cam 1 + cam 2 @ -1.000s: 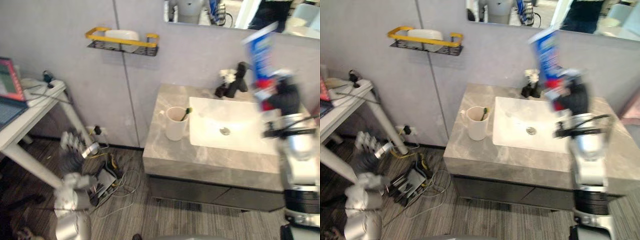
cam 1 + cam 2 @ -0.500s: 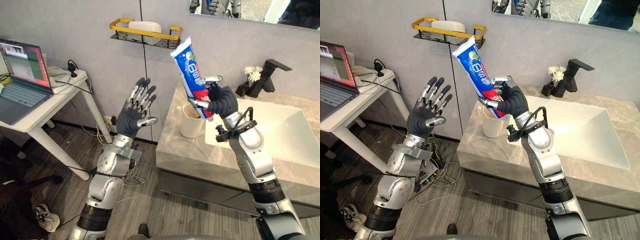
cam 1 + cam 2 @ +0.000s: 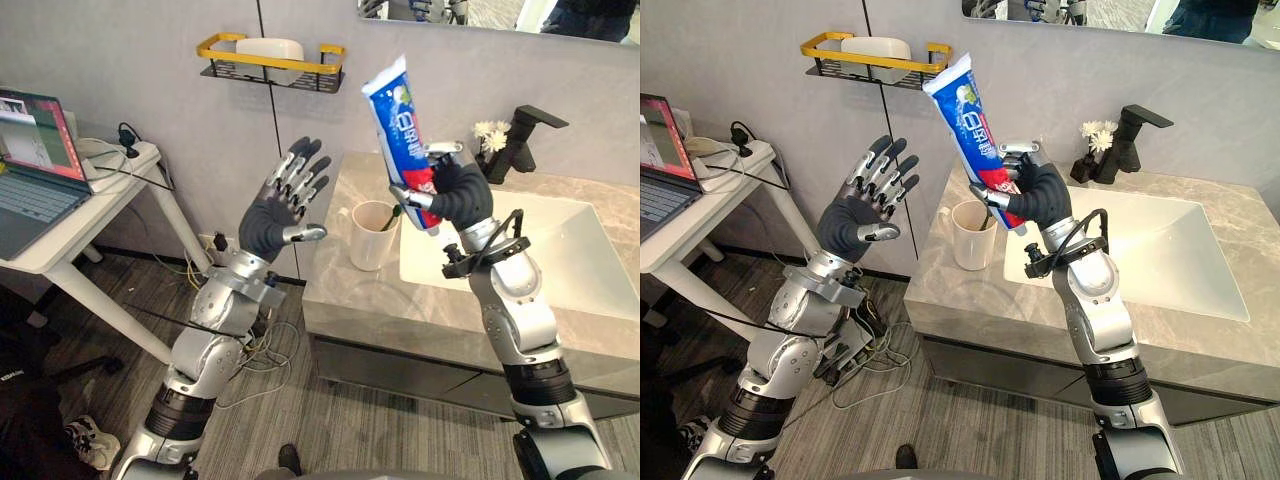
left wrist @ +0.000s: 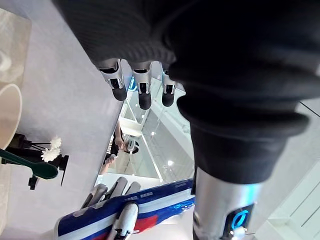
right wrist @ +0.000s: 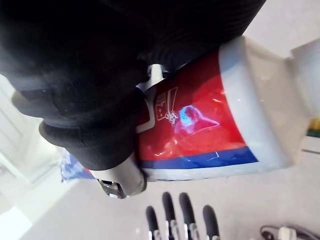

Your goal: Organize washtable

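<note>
while left robot hand [image 3: 268, 222] hangs splayed, right robot hand [image 3: 458, 195] clamps tilted blue-white-red toothpaste tube [image 3: 398, 110].

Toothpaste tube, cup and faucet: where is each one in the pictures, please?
Tube [image 3: 402, 120], left eye view, on its blue middle part.
Cup [image 3: 371, 245], left eye view, on its outer wall.
Faucet [image 3: 515, 140], left eye view, on its black stem.

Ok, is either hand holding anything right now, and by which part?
The right hand grips the toothpaste tube by its lower, red end. The left hand is open and empty.
</note>
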You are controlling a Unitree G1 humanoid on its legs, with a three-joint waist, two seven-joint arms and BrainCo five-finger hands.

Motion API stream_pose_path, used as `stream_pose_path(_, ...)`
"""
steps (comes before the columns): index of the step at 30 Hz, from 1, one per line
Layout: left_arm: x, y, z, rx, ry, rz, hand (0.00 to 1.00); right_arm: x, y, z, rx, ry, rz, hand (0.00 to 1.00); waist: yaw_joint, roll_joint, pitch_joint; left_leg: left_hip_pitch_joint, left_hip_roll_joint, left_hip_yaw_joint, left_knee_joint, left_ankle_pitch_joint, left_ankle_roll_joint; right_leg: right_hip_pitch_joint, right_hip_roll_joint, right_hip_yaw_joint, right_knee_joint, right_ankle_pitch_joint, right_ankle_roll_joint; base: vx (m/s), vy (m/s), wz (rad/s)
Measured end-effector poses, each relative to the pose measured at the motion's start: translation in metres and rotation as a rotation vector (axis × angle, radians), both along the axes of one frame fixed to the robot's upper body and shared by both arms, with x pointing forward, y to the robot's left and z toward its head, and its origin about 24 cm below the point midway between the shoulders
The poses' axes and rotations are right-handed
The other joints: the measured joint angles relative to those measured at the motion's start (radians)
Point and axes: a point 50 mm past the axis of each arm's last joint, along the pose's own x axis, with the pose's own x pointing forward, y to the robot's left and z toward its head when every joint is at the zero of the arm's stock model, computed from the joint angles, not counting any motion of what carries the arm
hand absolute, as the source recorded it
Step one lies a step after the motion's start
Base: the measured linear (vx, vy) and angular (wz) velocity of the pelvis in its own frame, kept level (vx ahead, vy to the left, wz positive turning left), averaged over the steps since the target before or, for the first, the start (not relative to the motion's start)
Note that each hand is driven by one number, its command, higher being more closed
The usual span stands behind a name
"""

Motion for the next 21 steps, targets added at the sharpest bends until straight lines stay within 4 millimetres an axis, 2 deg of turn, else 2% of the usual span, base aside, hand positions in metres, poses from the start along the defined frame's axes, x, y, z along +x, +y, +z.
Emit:
stream_pose_path(4,0.001,-0.009,0.006,0.017,-0.020,-0.037,0.00,-0.003,0.002,0.004,-0.001,-0.022,0.013,1.00,0.000,0.001,0.000,0.000,0.000,-0.003,-0.005,0.002,0.001,0.000,0.000,-0.001,0.001,0.000,0.000,-0.01,-0.002,0.00)
stream_pose_path(13,0.003,-0.029,0.021,0.051,-0.076,-0.116,0.00,-0.004,0.016,-0.003,-0.028,0.006,0.073,1.00,-0.002,0.015,-0.004,0.000,0.000,-0.003,-0.006,0.005,0.002,-0.001,0.000,0.001,0.002,0.000,-0.001,-0.01,-0.002,0.00)
stream_pose_path(21,0.006,-0.043,0.022,0.066,-0.066,-0.162,0.00,-0.005,0.029,-0.012,-0.030,0.052,0.122,1.00,-0.005,0.015,-0.004,0.000,0.001,-0.003,-0.006,0.008,0.002,-0.001,0.001,0.001,0.002,0.000,-0.001,0.00,0.000,0.00)
